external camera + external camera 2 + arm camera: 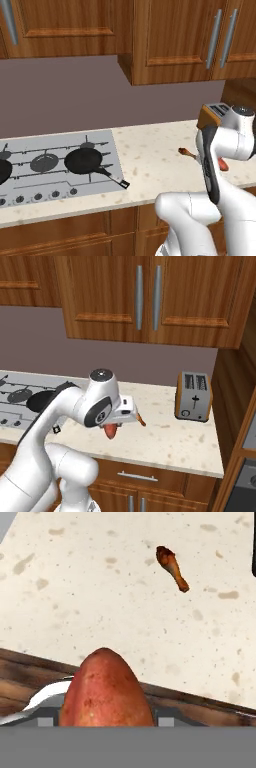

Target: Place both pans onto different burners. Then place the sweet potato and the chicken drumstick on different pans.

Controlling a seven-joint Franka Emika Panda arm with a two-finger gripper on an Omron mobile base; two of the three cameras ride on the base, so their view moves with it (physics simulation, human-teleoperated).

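Observation:
My gripper (106,717) is shut on the sweet potato (106,689), an orange-red oblong that rises between the fingers, which it mostly hides. It hangs over the counter's front edge, with the sweet potato (110,431) under the hand and the same sweet potato (223,164) peeking from behind the arm. The chicken drumstick (172,567) lies on the counter ahead of the hand, as the left base camera shows it beside the arm. One black pan (84,161) sits on a right-hand burner of the cooktop (111,150), handle towards the front right. A second pan (2,172) shows at the left edge. A middle burner (44,162) is bare.
A steel and orange toaster (193,397) stands at the back right of the speckled counter (170,441). Wooden cabinets (150,301) hang above, and a wooden wall closes the right end. Knobs (37,196) line the cooktop's front.

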